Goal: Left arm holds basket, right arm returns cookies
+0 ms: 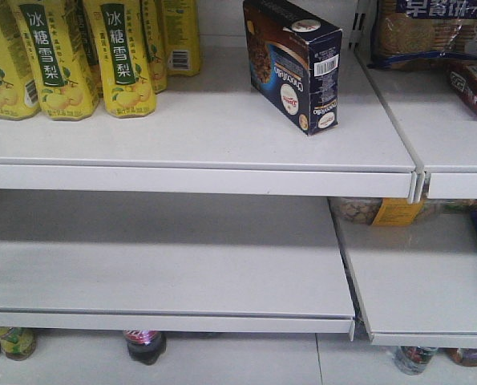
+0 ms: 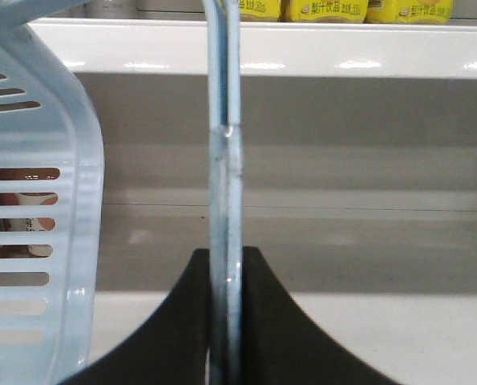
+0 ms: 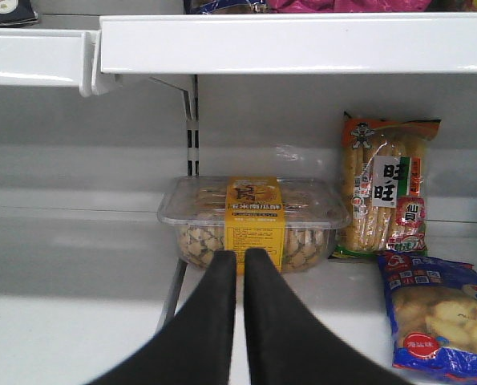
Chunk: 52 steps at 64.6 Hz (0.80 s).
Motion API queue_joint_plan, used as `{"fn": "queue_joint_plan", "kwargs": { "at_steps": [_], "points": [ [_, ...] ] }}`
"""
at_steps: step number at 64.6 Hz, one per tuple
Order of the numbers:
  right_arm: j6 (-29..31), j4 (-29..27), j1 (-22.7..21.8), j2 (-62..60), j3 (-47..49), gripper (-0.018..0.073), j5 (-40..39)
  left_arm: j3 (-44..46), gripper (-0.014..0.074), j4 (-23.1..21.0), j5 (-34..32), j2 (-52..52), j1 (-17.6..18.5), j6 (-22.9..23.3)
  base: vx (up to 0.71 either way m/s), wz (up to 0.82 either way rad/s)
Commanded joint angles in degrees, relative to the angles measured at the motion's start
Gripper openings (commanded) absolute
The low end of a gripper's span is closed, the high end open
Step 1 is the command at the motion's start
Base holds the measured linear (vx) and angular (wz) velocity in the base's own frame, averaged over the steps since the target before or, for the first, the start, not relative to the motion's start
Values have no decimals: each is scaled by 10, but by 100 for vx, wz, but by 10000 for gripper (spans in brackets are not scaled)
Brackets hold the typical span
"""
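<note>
The cookies (image 1: 294, 64), a dark navy box with a white barcode label, stand upright on the upper white shelf (image 1: 198, 128) in the front view, right of centre, with no gripper touching them. In the left wrist view my left gripper (image 2: 226, 265) is shut on the basket's two thin light blue handles (image 2: 226, 160), which run straight up between the black fingers. The slotted basket (image 2: 54, 200) wall hangs at the left. In the right wrist view my right gripper (image 3: 240, 261) is shut with nothing held, in front of the middle shelf. Neither arm shows in the front view.
Yellow pear drink bottles (image 1: 78, 56) fill the upper shelf's left end. Straight ahead of the right gripper sits a clear tub of biscuits with a yellow label (image 3: 254, 216), beside it snack packs (image 3: 386, 184) and a blue bag (image 3: 434, 313). The upper shelf's front edge (image 3: 294, 44) overhangs them.
</note>
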<state>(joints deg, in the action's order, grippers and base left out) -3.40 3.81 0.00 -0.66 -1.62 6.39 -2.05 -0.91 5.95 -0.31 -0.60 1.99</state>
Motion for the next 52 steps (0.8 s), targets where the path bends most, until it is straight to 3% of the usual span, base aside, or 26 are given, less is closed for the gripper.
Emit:
{"fn": "queue_joint_plan", "kwargs": {
  "at_steps": [1,52],
  "points": [
    [1,4,0,-7,-11,-6,-39,19,0,9,-65,-11,-1,-12,0,0],
    [1,4,0,-7,-10,-6,-39,19,0,9,-65,-11,-1,-12,0,0]
  ]
}}
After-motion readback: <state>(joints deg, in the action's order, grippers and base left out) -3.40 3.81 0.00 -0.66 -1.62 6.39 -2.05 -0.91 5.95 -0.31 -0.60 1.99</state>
